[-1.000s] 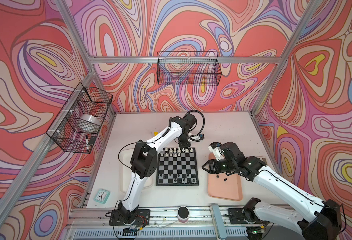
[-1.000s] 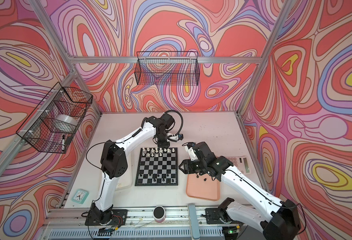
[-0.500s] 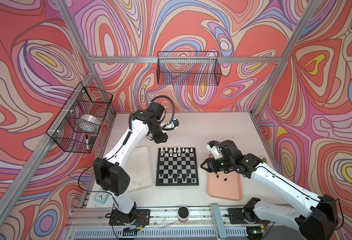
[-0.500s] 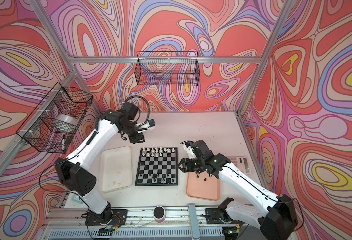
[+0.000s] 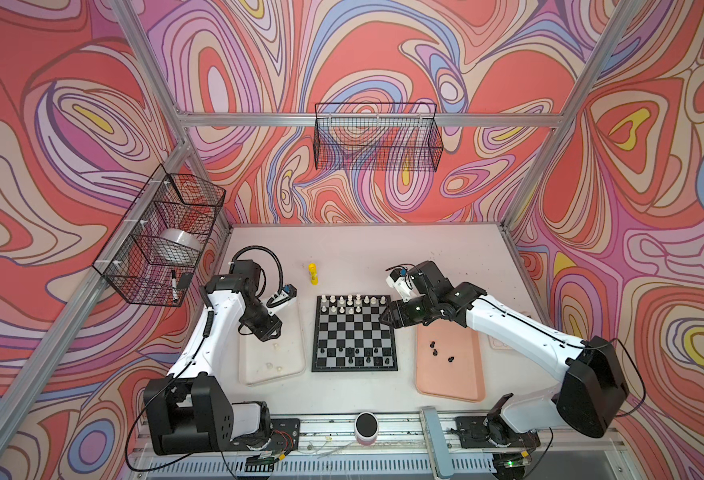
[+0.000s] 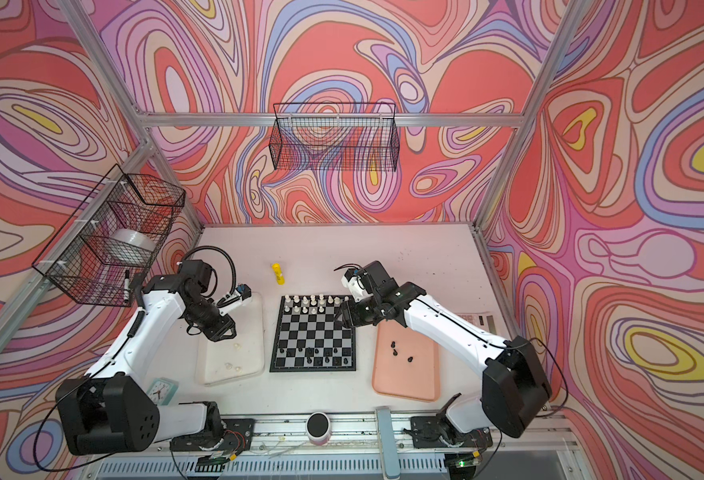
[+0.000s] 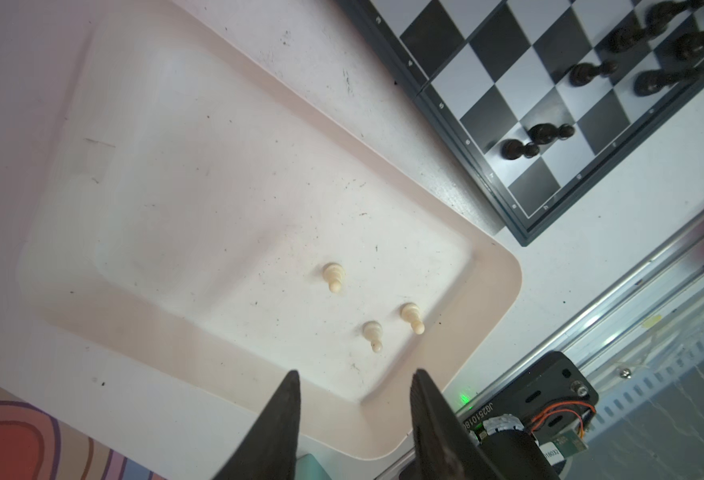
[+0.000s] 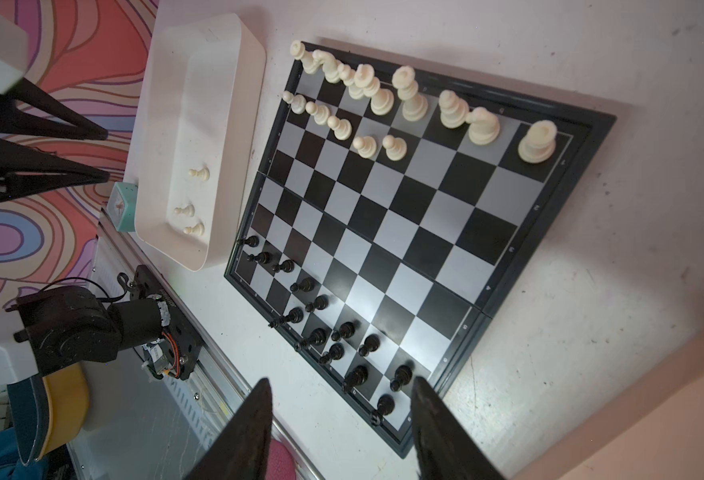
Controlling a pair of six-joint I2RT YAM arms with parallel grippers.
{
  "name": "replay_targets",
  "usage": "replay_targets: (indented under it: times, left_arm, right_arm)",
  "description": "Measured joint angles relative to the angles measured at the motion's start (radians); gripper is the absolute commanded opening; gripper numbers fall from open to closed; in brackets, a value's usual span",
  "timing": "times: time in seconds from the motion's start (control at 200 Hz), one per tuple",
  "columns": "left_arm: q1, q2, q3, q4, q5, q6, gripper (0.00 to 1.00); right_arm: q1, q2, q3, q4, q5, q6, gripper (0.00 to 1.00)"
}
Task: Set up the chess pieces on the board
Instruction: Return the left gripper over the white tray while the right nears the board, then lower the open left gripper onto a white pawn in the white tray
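Observation:
The board (image 5: 354, 330) lies mid-table. Cream chess pieces (image 5: 350, 301) fill its far rows and black ones (image 5: 354, 358) its near rows. Three cream pawns (image 7: 333, 276) lie in the clear whitish tray (image 5: 258, 374), and three black pieces (image 5: 435, 349) lie on the pink tray (image 5: 454, 382). My left gripper (image 5: 265, 332) (image 7: 356, 376) hangs open and empty over the whitish tray, short of the pawns. My right gripper (image 5: 383, 318) (image 8: 340, 381) is open and empty above the board's right edge.
A yellow glue stick (image 5: 312, 274) stands behind the board. A small teal clock (image 6: 159, 390) sits left of the whitish tray. A pink-and-black cylinder (image 5: 366, 426) stands on the front rail. Wire baskets (image 5: 377, 139) hang on the back and left walls.
My left arm has swung from the board's far row out to the left and come over the whitish tray. My right gripper has edged left toward the board's right edge.

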Motion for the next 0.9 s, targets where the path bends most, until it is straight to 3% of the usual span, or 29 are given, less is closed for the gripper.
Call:
replay_targets:
  times: [0.31,0.896]
  left_arm:
    - [0.004,-0.043,-0.197,0.169,-0.023,-0.027,0.44]
    - [0.004,-0.016,-0.273,0.317,-0.047,-0.072,0.35]
  right_arm:
    - [0.066,0.000,-0.008,0.048,0.022,0.017,0.55]
    - [0.093,-0.001,-0.051,0.103,0.042,0.048,0.54]
